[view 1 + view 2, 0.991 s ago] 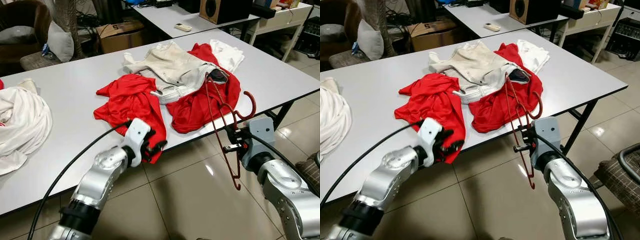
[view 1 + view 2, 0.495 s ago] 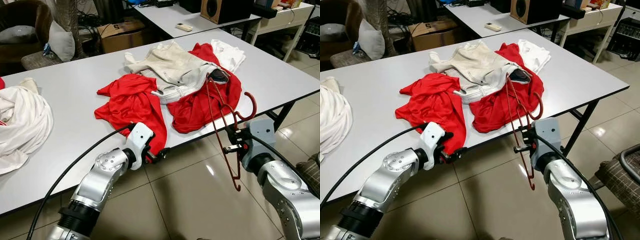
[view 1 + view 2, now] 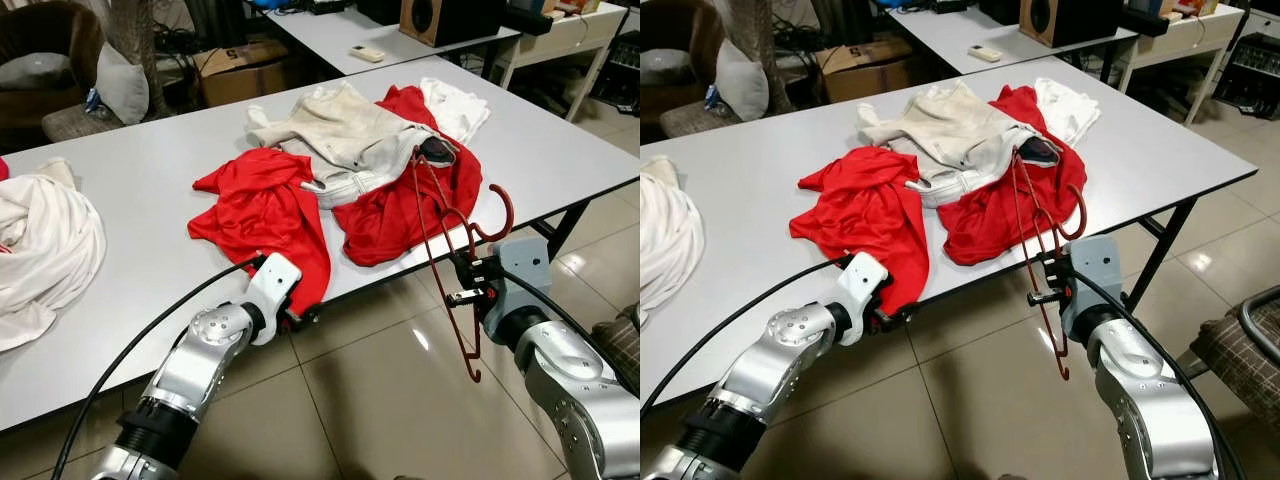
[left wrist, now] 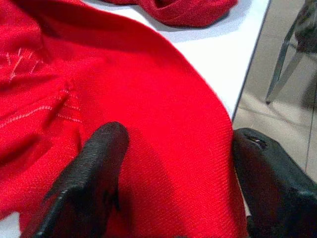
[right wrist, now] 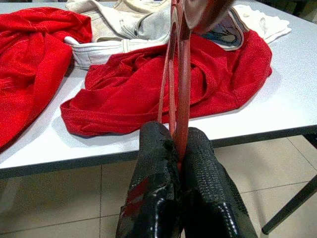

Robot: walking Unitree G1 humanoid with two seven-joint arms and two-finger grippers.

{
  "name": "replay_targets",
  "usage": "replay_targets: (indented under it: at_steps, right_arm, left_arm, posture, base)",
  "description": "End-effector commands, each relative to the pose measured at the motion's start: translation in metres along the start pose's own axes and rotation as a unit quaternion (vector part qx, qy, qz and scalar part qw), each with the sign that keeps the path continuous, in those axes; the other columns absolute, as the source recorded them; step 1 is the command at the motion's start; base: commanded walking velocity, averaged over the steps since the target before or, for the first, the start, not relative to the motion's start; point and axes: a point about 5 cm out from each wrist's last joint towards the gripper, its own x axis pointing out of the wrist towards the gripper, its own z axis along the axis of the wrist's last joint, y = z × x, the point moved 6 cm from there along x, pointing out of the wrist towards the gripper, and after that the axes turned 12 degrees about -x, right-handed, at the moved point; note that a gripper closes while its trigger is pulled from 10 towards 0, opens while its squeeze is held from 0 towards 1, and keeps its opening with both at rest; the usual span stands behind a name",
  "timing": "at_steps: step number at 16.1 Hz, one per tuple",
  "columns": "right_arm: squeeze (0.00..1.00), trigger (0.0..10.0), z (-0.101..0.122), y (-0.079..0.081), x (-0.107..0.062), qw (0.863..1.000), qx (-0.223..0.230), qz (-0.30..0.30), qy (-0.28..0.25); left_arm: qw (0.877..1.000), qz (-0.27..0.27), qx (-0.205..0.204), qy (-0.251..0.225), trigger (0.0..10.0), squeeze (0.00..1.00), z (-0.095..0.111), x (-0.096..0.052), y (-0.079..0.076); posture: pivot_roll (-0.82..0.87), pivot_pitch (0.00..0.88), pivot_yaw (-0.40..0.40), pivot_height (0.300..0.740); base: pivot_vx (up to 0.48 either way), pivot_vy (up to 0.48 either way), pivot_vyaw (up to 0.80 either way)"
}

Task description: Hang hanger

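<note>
At the near edge of the white table [image 3: 120, 190], the left gripper [image 3: 300, 318] has its fingers [image 4: 94, 168] spread on either side of the hanging hem of a red shirt [image 3: 265, 210]. Off the table's edge, the right gripper [image 3: 463, 283] pinches a dark red hanger [image 3: 445, 250], upright above the floor.
</note>
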Motion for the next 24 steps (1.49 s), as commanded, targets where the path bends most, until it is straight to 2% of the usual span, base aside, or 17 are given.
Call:
replay_targets:
  at_steps: [1,2,5,6,12,13,15,19,20,22,24]
  right_arm:
    - [0.00,10.0,0.004,0.002,-0.002,1.000,-0.002,0.002,-0.006]
    - [0.00,10.0,0.004,0.003,-0.002,1.000,-0.003,0.003,-0.006]
    - [0.00,10.0,0.004,0.004,-0.001,1.000,-0.005,0.007,-0.007]
    - [0.00,10.0,0.005,0.004,-0.001,1.000,-0.006,0.008,-0.008]
    - [0.00,10.0,0.004,0.004,-0.002,1.000,-0.013,0.010,-0.009]
    - [0.00,10.0,0.005,0.004,-0.001,1.000,-0.014,0.010,-0.009]
    - [0.00,10.0,0.005,0.004,-0.001,1.000,-0.015,0.010,-0.010]
    - [0.00,10.0,0.008,0.000,-0.002,1.000,-0.006,0.017,-0.021]
    - [0.00,10.0,0.014,-0.005,-0.003,0.999,0.003,0.026,-0.039]
    - [0.00,10.0,0.017,-0.008,-0.004,0.998,0.002,0.031,-0.047]
    - [0.00,10.0,0.031,-0.008,-0.014,0.992,0.009,0.083,-0.091]
  left_arm:
    - [0.997,0.064,0.027,0.041,5.2,0.00,-0.015,-0.005,0.027]
    - [0.996,0.070,0.034,0.047,5.2,0.00,-0.018,-0.006,0.030]
    - [0.996,0.060,0.034,0.060,2.9,0.00,-0.023,-0.007,0.027]
    - [0.996,0.050,0.036,0.066,0.0,0.00,-0.026,-0.007,0.024]
    - [0.998,0.035,0.021,0.048,0.0,0.00,-0.019,-0.008,0.020]
    - [0.999,0.031,0.002,0.030,0.0,0.00,-0.011,-0.009,0.020]
    - [1.000,0.022,-0.005,0.019,0.0,0.00,-0.004,-0.011,0.019]
    - [0.996,-0.005,-0.072,-0.047,0.0,0.00,0.033,-0.026,0.029]
    - [0.990,-0.006,-0.107,-0.087,0.0,0.00,0.053,-0.033,0.037]
    - [0.986,-0.007,-0.125,-0.109,0.0,0.00,0.063,-0.036,0.041]
    - [0.967,-0.010,-0.174,-0.185,0.0,0.00,0.101,-0.048,0.051]
  posture:
    - [-0.20,0.000,0.094,0.740]
    - [-0.20,0.000,0.093,0.740]
    - [-0.20,0.000,0.091,0.740]
    - [-0.20,0.000,0.090,0.740]
    - [-0.20,0.000,0.087,0.740]
    - [-0.20,0.000,0.087,0.740]
    - [-0.20,0.000,0.087,0.740]
    - [-0.20,0.000,0.090,0.740]
    - [-0.19,0.000,0.093,0.740]
    - [-0.19,0.000,0.093,0.740]
    - [-0.20,0.000,0.099,0.740]
  base:
    - [0.000,0.000,0.00]
    - [0.000,0.000,0.00]
    - [0.000,0.000,0.00]
    - [0.000,0.000,0.00]
    - [0.000,0.000,0.00]
    - [0.000,0.000,0.00]
    - [0.000,0.000,0.00]
    - [0.000,0.000,0.00]
    - [0.000,0.000,0.00]
    - [0.000,0.000,0.00]
    - [0.000,0.000,0.00]
